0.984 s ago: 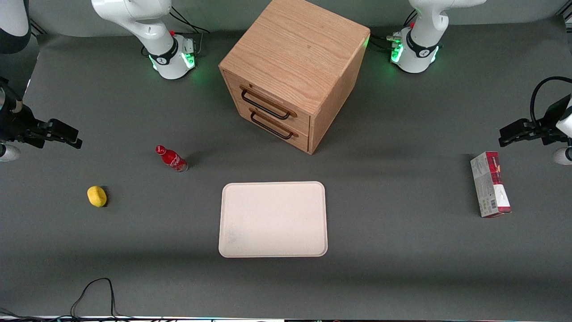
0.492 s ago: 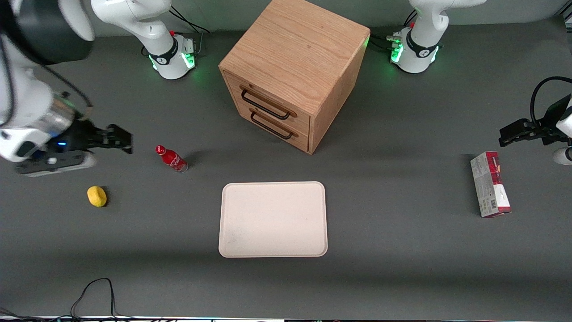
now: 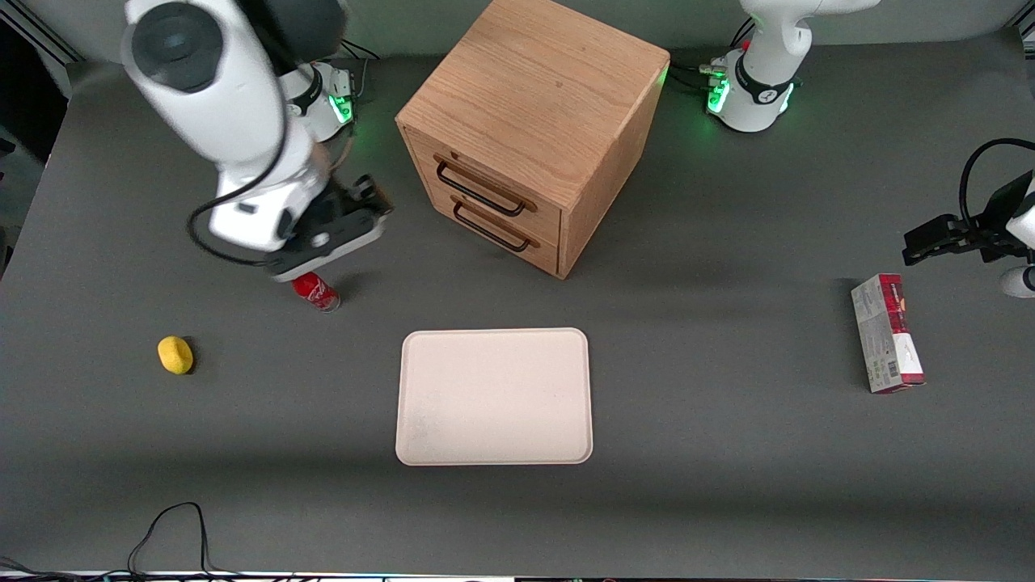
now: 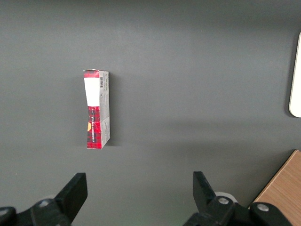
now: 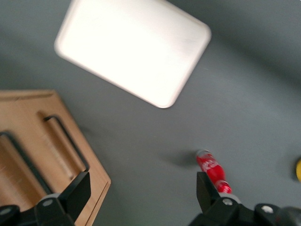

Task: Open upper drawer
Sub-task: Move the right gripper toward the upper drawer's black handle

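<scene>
— Where's the working arm?

— Held high over the desk (image 3: 728, 242), its gripper (image 3: 368, 202) above the red bottle (image 3: 315, 291) and aimed at the cabinet (image 3: 534, 129). The jaws are spread wide, gripping nothing.

— And the upper drawer (image 3: 483, 187)?

— Shut, just ahead of the jaws but apart from them — light oak, grainy, with a long black bar handle (image 5: 16, 157), sitting above the matching lower drawer (image 3: 493, 228).

— Anything else?

— A smooth cream tray (image 5: 134, 47) with rounded corners lies flat, nearer the front camera than the jaws, and the glossy bottle stands almost under them.
</scene>
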